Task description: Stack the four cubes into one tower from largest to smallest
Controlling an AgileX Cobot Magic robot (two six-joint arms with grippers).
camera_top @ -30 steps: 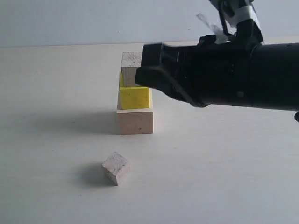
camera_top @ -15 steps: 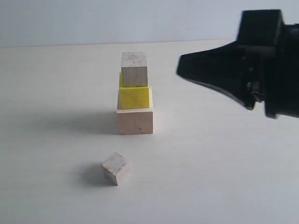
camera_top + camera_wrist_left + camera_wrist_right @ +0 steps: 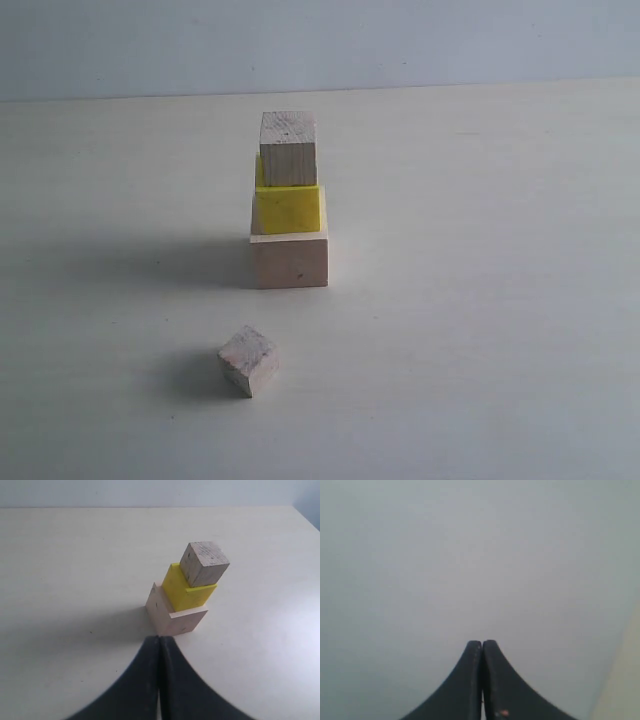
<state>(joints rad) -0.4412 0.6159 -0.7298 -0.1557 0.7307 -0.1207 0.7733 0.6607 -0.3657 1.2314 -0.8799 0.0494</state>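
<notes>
1. L gripper [image 3: 159, 644]: jaws pressed flat together, nothing held. Tips are pointed at the stack and are still well away from the large cube [image 3: 172, 616], no contact.
2. R gripper [image 3: 482, 647]: jaws also pressed together, empty. Only blank grey backgd is seen beyond it, w/ a pale strip at one corner.
3. Tower [image 3: 288, 200]: 3 high at present, stood upright near mid-table [image 3: 480, 350].
4. Order, bottom to top: large cube on table, yellow cube [image 3: 290, 212] on it, small cube [image 3: 288, 148] on top. Greyish grainy top face is noted on the small cube in L wrist view.
5. Faces are roughly aligned. A bare ledge of each lower cube is seen beside the one above.
6. Loose small cube [image 3: 248, 360]: lies on table in front of tower in ext. view, well apart from it, turned corner-on to camera. Shadow is cast to its left. Not yet stacked.
</notes>
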